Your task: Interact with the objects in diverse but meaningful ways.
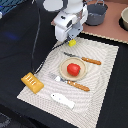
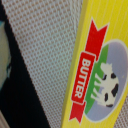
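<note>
Black table surface with a pale woven placemat laid at a slant across the middle and right of the exterior view. The mat's near corner reaches the lower centre of the frame; its far edge runs under the arm at upper centre. Beyond that edge, a brownish strip at upper right carries a grey pot.

Gripper at upper centre, hanging over the mat's far edge. A yellow butter packet shows just under the white gripper body. The wrist view is filled on one side by the same packet, red "BUTTER" ribbon and cow mark, mat weave beside it. Fingers are not visible in either view; I cannot tell whether they pinch the packet or stand spread.

Tan plate at mat centre, red tomato ball on it. Knife lies just beyond the plate's far rim, fork just beside its near rim.

Orange ridged block sits at centre left, straddling the mat's left edge, partly on black table. White fish piece lies at lower centre, near the mat's near edge.

Open mat: right half, from the plate to the right edge. Open table: whole left side and the lower right corner. A black cable drops from the top down toward the orange block.
</note>
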